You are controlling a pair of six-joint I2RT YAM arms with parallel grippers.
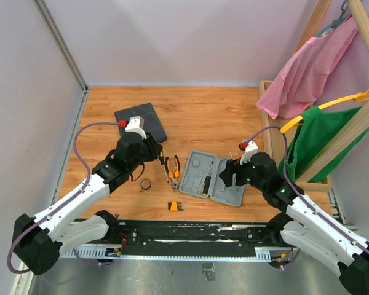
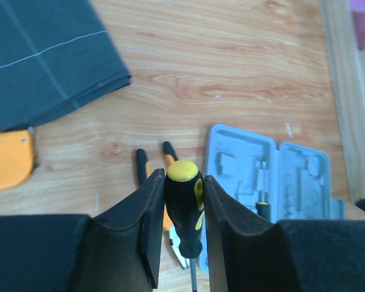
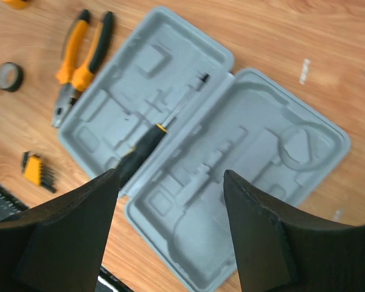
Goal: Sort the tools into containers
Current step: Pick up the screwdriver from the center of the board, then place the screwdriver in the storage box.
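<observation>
Yellow-capped screwdriver clamped in left hand, plain from its wrist and from above; right hand apart over case.

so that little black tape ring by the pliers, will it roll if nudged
The tape ring lies flat on the table, so a nudge would probably slide it, not roll it. It looks small, likely light, so it may skid on the smooth wood. On edge it could roll.
</observation>
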